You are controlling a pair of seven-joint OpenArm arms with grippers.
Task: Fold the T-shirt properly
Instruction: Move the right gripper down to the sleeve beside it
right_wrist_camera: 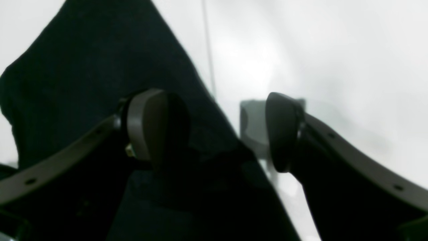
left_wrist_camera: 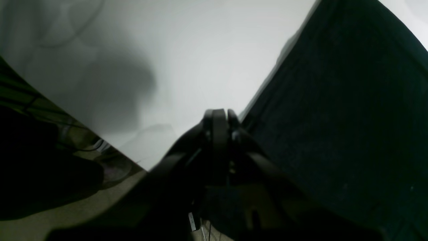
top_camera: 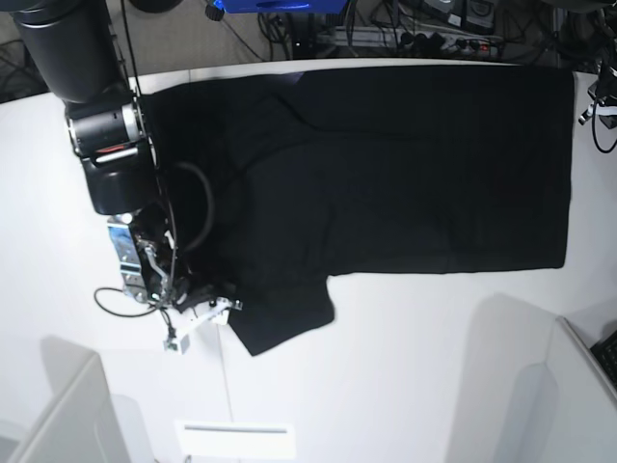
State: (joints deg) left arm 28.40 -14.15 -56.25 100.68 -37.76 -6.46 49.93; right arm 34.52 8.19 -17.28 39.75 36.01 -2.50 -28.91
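T-shirt [top_camera: 405, 164] lies flat, long axis left-right across table [top_camera: 405, 357].

Base view – left pincer [left_wrist_camera: 220, 115] cut off.

White table [top_camera: 405, 367], cluttered cables [top_camera: 424, 34] behind

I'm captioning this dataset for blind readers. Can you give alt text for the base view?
A black T-shirt lies spread flat across a white table, one short sleeve pointing toward the near edge. An arm reaches in at the view's left, its right gripper beside that sleeve.
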